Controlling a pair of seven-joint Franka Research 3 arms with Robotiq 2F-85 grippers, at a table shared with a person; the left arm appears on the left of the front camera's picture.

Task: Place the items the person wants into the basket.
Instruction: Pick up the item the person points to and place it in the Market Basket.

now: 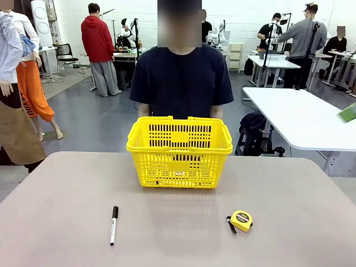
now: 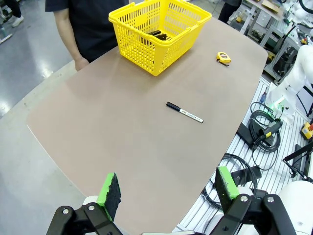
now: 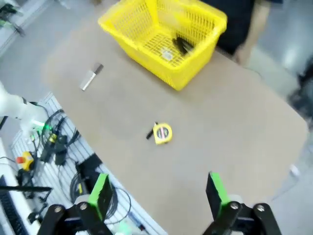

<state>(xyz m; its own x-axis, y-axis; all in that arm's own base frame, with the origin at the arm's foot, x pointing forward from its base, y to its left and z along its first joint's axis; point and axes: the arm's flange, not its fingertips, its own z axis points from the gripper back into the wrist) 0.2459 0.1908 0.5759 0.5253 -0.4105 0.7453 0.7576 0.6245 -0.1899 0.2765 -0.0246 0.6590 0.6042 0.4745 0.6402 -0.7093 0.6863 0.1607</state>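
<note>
The counter (image 1: 67, 194) is a smooth, matte brown slab with rounded corners, and most of its surface lies bare. The yellow basket (image 1: 179, 151) stands near the far edge, in the middle, just in front of the person (image 1: 183, 78) in the black T-shirt, whose hand (image 2: 80, 63) rests at the counter's rim. The basket is rigid plastic with lattice sides and its handles folded down along the rim. The wrist views show dark items (image 2: 160, 35) lying on its floor; which ones they are cannot be told.

Well apart from the basket, toward the near edge, lie two loose things: a slim white marker with a black cap (image 1: 113, 225) on the left, and a round yellow tape measure (image 1: 241, 220) on the right. Between them the middle strip up to the basket is open.

The left pincer (image 2: 166, 193) hangs above the near-left corner, its green pads wide apart and holding nothing. The right pincer (image 3: 156, 196) hangs above the counter's edge on its own side, its pads likewise spread and bare. Cables and grey rails run beside the counter below each pincer.
</note>
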